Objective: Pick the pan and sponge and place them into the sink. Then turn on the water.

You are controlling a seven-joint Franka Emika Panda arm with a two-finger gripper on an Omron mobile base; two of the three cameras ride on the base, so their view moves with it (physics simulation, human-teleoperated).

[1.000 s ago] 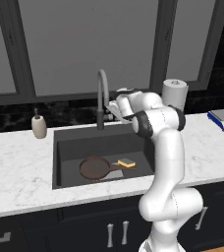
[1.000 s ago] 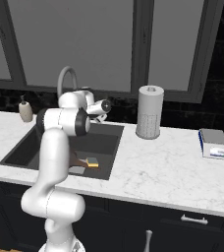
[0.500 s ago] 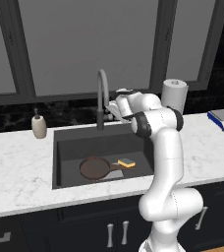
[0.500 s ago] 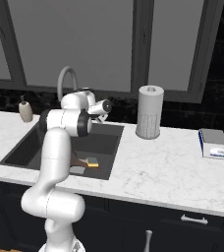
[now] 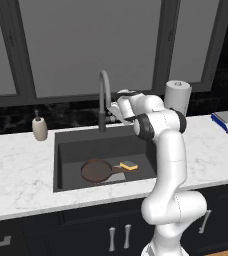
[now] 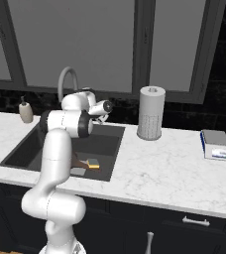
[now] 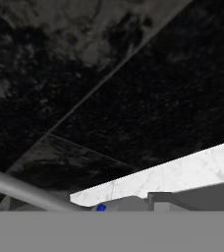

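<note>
I count one sink [image 5: 66, 150] set in one marble counter [image 5: 16, 175]. In it lie one pan [image 5: 96, 171] and one sponge [image 5: 128, 165]. One faucet [image 5: 104, 95] stands at the far rim. One soap bottle [image 5: 39, 128] is on the far left, one paper towel roll [image 5: 178, 97] on the far right, and one kitchen scale [image 5: 227, 121] further right. Below the counter's near edge I count three cabinet door handles [image 5: 119, 237]. One arm of mine [image 5: 163, 165] is in the scene.
</note>
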